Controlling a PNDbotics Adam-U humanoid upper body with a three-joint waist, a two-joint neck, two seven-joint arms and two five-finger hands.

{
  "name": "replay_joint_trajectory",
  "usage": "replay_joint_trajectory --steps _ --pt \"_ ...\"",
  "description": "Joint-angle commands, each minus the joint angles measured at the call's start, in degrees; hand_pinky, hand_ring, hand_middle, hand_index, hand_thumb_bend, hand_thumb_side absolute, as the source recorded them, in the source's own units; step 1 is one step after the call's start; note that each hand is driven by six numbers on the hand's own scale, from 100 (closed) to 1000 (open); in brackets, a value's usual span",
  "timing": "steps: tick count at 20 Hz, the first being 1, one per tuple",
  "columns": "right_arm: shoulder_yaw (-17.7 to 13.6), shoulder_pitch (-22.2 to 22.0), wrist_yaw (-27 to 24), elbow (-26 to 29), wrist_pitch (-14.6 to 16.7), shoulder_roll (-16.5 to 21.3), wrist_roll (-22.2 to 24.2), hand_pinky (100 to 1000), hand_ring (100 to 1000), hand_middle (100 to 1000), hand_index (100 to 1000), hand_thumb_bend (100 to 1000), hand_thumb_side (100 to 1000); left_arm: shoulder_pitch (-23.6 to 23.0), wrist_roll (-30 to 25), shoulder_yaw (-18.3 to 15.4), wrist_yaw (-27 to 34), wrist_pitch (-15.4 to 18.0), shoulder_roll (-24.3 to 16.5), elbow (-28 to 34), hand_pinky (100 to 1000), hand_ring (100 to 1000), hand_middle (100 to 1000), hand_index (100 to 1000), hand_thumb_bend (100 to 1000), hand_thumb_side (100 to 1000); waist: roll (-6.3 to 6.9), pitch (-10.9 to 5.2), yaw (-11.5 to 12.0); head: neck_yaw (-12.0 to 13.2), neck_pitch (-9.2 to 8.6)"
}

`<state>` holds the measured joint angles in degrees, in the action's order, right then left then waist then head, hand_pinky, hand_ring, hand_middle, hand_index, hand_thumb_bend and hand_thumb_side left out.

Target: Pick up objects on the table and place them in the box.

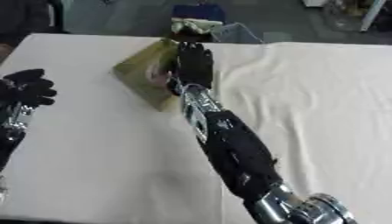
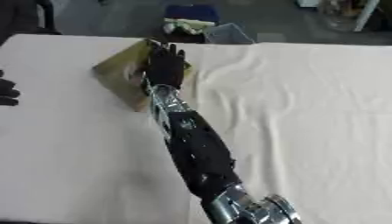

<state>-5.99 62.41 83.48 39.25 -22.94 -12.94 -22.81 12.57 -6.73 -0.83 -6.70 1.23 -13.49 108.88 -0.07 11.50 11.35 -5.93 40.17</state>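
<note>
A tan cardboard box (image 1: 138, 72) stands open at the far middle of the table, turned at an angle. My right arm stretches from the lower right up to it, and my right hand (image 1: 195, 64) hovers over the box's right side with its fingers straight and pointing away from me. A small pinkish thing (image 1: 162, 78) shows inside the box just left of the hand; I cannot make out what it is. My left hand (image 1: 27, 87) rests at the left edge, fingers relaxed and slightly bent, holding nothing. I see no loose objects on the tabletop.
A wrinkled white cloth (image 2: 306, 100) covers the right part of the table. Beyond the far edge, a grey bin (image 1: 237, 33) and a blue thing (image 1: 197, 12) sit on the floor.
</note>
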Motion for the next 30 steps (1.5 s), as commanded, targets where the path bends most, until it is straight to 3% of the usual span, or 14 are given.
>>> replay_joint_trajectory --steps 1,7,23,30 --pt "-0.07 1.09 0.79 1.61 -0.35 -0.40 -0.81 752 806 797 937 375 479 0.73 0.01 -0.15 0.13 0.11 -0.90 1.14 667 665 635 805 373 733 0.54 -0.82 0.13 -0.05 -0.79" --pt "-0.02 1.31 0.65 1.72 -0.84 -0.35 -1.31 756 811 813 944 376 524 0.71 0.08 -0.18 0.14 0.07 -0.88 1.13 667 665 635 805 377 732 0.51 -0.84 0.06 0.03 -0.82" --pt "-0.12 1.87 -0.47 1.45 -0.83 0.39 0.08 760 814 815 946 351 517 0.61 0.19 -0.31 0.15 0.00 -0.82 1.10 668 664 633 805 374 733 0.48 -0.95 -0.60 0.29 -0.73" --pt "0.76 3.43 -2.03 0.71 0.76 2.85 1.45 765 815 818 947 337 498 0.33 0.32 -0.49 0.08 -0.07 -0.86 1.00 668 664 633 805 374 733 0.38 -1.32 -1.72 0.72 -0.51"
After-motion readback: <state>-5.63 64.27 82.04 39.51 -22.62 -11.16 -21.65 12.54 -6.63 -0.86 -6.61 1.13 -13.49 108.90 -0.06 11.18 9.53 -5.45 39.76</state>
